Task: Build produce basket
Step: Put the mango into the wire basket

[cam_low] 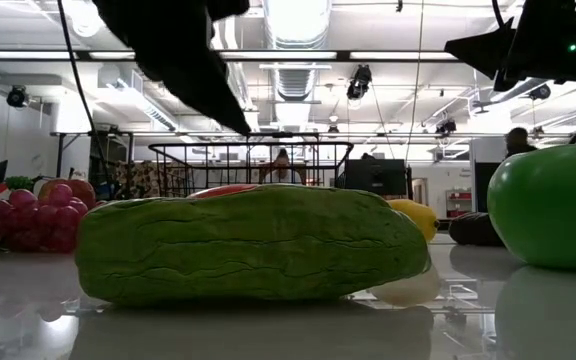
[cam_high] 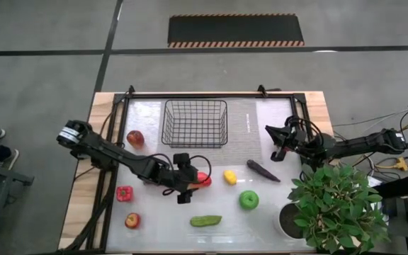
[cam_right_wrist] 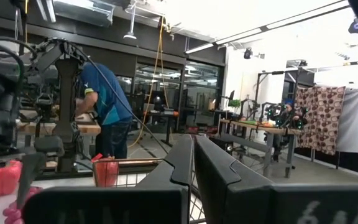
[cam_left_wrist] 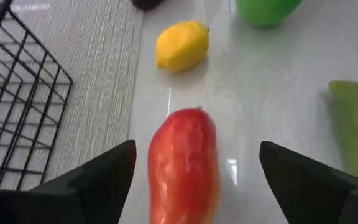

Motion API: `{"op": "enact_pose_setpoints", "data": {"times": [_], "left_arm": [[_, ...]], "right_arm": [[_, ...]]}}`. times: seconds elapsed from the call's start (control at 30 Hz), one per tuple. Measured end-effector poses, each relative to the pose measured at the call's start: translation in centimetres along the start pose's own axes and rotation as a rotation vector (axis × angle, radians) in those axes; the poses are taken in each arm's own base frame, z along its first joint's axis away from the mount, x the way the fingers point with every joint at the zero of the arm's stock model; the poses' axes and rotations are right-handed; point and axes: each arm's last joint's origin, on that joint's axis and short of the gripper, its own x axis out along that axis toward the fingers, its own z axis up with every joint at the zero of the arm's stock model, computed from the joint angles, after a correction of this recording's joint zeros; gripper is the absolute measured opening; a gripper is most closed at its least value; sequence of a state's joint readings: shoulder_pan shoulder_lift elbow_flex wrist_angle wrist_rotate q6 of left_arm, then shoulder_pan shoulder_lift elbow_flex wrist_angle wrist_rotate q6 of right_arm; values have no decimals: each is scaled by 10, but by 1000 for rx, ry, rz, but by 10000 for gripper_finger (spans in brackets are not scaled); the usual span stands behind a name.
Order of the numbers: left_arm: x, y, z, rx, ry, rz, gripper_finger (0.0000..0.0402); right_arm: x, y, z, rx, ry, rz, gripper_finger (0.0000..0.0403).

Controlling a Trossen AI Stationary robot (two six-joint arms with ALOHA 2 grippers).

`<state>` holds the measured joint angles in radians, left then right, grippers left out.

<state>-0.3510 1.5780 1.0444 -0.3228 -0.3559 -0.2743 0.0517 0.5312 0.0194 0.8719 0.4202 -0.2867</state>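
Produce lies scattered beside the empty black wire-mesh basket (cam_high: 194, 122); left gripper (cam_left_wrist: 194, 171), fingers spread, straddles an elongated red pepper (cam_left_wrist: 184, 165) for grasping; right gripper (cam_right_wrist: 193, 163), pressed together, waits apart.

Overhead, table-level, 2 wrist cams

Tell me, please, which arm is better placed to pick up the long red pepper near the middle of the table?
The left. Its tool is open, with the long red pepper lying between its fingers. The right tool is shut and sits farther off, past the lemon and eggplant.
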Motion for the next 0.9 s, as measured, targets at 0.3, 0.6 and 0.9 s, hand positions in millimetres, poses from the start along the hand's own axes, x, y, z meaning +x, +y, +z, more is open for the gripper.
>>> {"op": "enact_pose_setpoints", "data": {"times": [0.3,0.6,0.9], "left_arm": [[14,13,-7,-17,-3,-27,316],[45,19,-25,-45,22,-58,306],[69,18,-35,-42,94,-50,306]], "right_arm": [[0,0,0,-1,1,1,9],[0,0,-1,-4,7,2,9],[0,1,-2,7,19,5,9]]}}
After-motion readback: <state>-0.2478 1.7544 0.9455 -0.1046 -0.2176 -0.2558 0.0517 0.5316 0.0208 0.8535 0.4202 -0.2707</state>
